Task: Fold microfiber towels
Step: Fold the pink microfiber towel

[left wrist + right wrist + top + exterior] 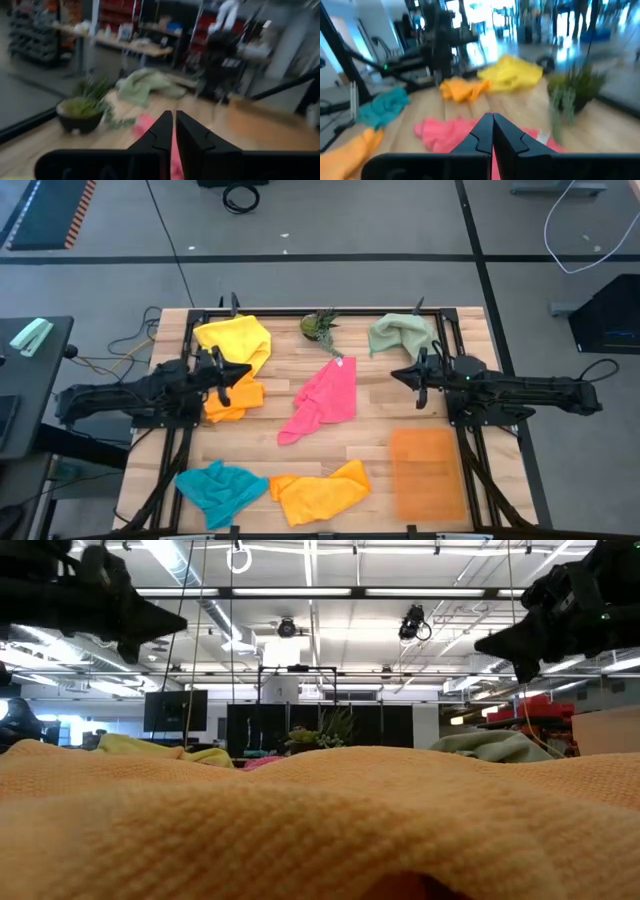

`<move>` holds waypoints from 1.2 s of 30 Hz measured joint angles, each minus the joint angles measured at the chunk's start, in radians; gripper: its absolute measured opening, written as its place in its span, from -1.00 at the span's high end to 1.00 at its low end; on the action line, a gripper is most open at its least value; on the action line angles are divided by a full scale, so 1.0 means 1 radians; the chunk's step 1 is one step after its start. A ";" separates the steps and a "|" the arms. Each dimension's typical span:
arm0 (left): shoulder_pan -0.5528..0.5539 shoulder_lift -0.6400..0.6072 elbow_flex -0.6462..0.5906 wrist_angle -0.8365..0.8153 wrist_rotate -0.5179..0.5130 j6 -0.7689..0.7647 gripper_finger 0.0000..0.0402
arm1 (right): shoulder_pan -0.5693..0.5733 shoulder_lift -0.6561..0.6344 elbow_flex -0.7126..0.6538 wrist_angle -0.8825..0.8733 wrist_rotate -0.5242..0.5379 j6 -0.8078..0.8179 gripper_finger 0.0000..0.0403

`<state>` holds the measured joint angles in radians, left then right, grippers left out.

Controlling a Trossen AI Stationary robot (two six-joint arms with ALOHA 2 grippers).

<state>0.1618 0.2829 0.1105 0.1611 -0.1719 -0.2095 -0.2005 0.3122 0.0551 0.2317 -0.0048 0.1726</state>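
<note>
Both arms hang above the table, facing each other across the middle. The left gripper [243, 369] has its two dark fingers pinched almost together with nothing between them, and the right gripper [397, 374] is closed and empty too.

Between them lies the crumpled pink microfiber towel [323, 400], stretched out at an angle on the wooden slat table [375, 415]; it looks like the one both arms are lined up for, since each wrist points straight at it. By my reading no fold has begun: every cloth is bunched.

The yellow microfiber towel [236, 337] is heaped at the far left corner, with a small orange microfiber towel [236, 399] just beside it, under the left arm. The pale green microfiber towel [398, 333] sits at the far right near the right arm. At the near edge are the teal microfiber towel [219, 490] and a second orange-yellow microfiber towel [320, 491], touching.

The small green spiky potted plant [319, 325] stands just beyond the pink one. The translucent orange rectangular bin stands empty at the near right, likely kept for the folded towels.
</note>
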 joint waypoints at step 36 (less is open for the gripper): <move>0.142 0.685 0.132 0.252 -0.011 0.168 0.84 | -0.150 1.371 0.914 -0.518 0.153 0.439 0.09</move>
<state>0.3038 0.9680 0.2424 0.4133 -0.1829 -0.0414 -0.3500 1.6834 0.9695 -0.2860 0.1486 0.6119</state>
